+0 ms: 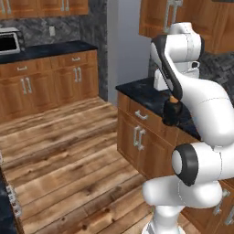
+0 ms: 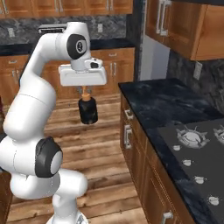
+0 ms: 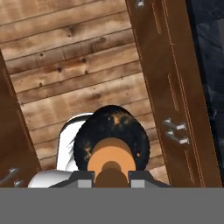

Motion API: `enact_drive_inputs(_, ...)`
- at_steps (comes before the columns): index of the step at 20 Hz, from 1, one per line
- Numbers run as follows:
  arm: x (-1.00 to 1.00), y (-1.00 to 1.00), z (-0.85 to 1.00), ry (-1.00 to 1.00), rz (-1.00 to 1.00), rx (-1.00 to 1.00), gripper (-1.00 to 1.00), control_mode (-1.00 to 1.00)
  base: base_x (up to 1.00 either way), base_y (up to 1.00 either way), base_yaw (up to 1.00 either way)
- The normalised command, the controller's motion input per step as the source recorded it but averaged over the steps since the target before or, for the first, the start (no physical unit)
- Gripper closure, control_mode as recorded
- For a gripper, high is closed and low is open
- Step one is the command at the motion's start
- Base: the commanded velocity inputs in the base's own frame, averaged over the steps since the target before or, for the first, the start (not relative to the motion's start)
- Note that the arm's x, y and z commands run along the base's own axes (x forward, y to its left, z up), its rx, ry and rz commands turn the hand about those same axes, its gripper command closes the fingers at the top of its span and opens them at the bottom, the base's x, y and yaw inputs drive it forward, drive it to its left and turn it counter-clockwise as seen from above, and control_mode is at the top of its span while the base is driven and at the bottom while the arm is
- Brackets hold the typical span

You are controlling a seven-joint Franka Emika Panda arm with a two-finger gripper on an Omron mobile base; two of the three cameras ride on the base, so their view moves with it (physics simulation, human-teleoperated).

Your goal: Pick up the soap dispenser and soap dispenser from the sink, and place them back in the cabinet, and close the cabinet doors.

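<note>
My gripper (image 2: 85,91) is shut on the tan pump of the black squarish soap dispenser (image 2: 88,111), which hangs upright in the air over the wooden floor, left of the counter's end. From the left base view the bottle (image 1: 172,114) hangs under the gripper (image 1: 173,98), in front of the counter's edge. The hand view looks straight down on the bottle's round black top (image 3: 111,133), with the gripper (image 3: 111,175) closed around the pump. The sink is out of view. Brown wall cabinets (image 2: 175,22) with grey bar handles have their doors shut; I cannot tell whether one is the task's cabinet.
A dark stone counter (image 2: 170,105) with gas burners (image 2: 191,138) runs along the right, with drawer fronts and handles (image 2: 127,131) below it. More base cabinets (image 1: 50,77) and a microwave (image 1: 9,42) line the far wall. Wooden floor (image 1: 68,155) lies between them.
</note>
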Motion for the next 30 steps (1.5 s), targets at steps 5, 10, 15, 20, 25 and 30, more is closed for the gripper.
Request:
enact_drive_inputs(5, 0.00, 0.00, 0.00, 0.00, 0.00, 0.00, 1.00, 1.00, 0.25, 0.00, -0.60)
enact_drive_inputs(10, 0.00, 0.00, 0.00, 0.00, 0.00, 0.00, 1.00, 1.00, 0.27, 0.00, -0.61)
enact_drive_inputs(15, 0.00, 0.00, 0.00, 0.00, 0.00, 0.00, 1.00, 1.00, 0.27, 0.00, -0.61)
enact_drive_inputs(20, 0.00, 0.00, 0.00, 0.00, 0.00, 0.00, 1.00, 1.00, 0.26, -0.02, -0.60)
enact_drive_inputs(25, 0.00, 0.00, 0.00, 0.00, 0.00, 0.00, 1.00, 1.00, 0.29, -0.02, -0.59)
enact_drive_inputs(30, 0.00, 0.00, 0.00, 0.00, 0.00, 0.00, 1.00, 1.00, 0.36, 0.00, -0.54)
